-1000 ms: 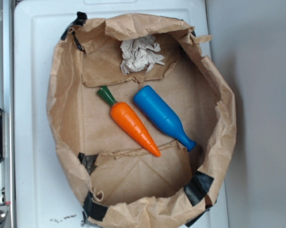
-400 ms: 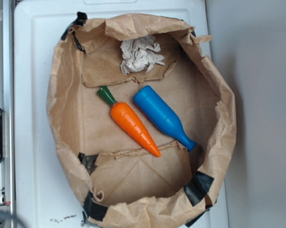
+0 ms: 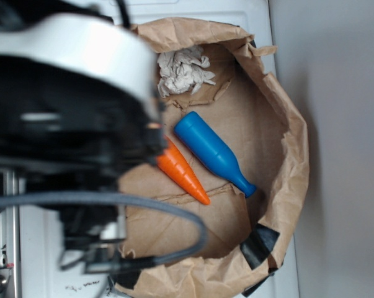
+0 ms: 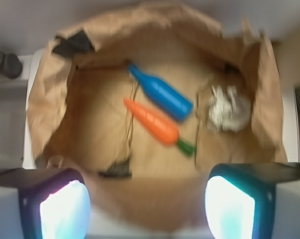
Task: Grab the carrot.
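Our gripper [image 4: 147, 206] is spread wide with nothing in it, the two pads [image 4: 65, 209] sitting at the bottom corners of the wrist view, high above the paper bag [image 4: 45, 99]. The carrot [image 4: 154, 124] lies flat on the bag floor, just beside the blue bottle [image 4: 162, 94] and roughly parallel to it, green stem toward the crumpled paper wad [image 4: 229, 107]. From the exterior view the arm blocks half the bag, so we only catch the carrot's pointed half [image 3: 183, 174] poking out next to the bottle [image 3: 214, 152].

So we're still on the approach, I'd say. To do it well we'd centre over the carrot's fat middle, turn the wrist so the jaws close across it, and keep one finger clear of the bottle (the gap looks tight) before dropping in past the bag's rim
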Robot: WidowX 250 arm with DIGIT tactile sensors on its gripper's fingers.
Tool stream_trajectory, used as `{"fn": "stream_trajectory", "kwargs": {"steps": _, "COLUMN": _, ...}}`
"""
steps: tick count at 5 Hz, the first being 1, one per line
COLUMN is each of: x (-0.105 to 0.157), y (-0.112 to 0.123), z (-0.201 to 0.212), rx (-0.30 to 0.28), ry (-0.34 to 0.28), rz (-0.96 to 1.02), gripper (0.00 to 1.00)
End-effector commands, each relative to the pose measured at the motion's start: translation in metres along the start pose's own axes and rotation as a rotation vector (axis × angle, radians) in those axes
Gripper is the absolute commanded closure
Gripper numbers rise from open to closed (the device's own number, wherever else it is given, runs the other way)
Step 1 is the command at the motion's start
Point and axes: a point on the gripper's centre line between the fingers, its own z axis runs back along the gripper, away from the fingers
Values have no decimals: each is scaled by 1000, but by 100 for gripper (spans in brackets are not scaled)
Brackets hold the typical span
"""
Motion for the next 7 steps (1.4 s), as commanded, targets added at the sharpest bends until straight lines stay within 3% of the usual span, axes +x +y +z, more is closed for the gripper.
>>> {"fn": "stream_trajectory", "kwargs": {"steps": 1, "x": 7, "y": 6, "z": 14, "rx": 7, "ry": -56, "rz": 23, "gripper": 0}}
{"fn": "stream_trajectory", "kwargs": {"steps": 3, "x": 7, "y": 6, "z": 14, "rx": 7, "ry": -56, "rz": 23, "gripper": 0}}
{"fn": "stream_trajectory", "kwargs": {"steps": 4, "x": 29, "y": 19, "z": -6, "rx": 13, "ry": -36, "rz": 77, "gripper": 0}}
{"fn": "stream_trajectory", "kwargs": {"steps": 5, "x": 34, "y": 28, "z": -19, "rx": 22, "ry": -89, "rz": 82, "gripper": 0}}
{"fn": "stream_trajectory", "kwargs": {"steps": 7, "x": -9, "y": 24, "z": -46, "rx": 45, "ry": -122, "rz": -6, "gripper": 0}}
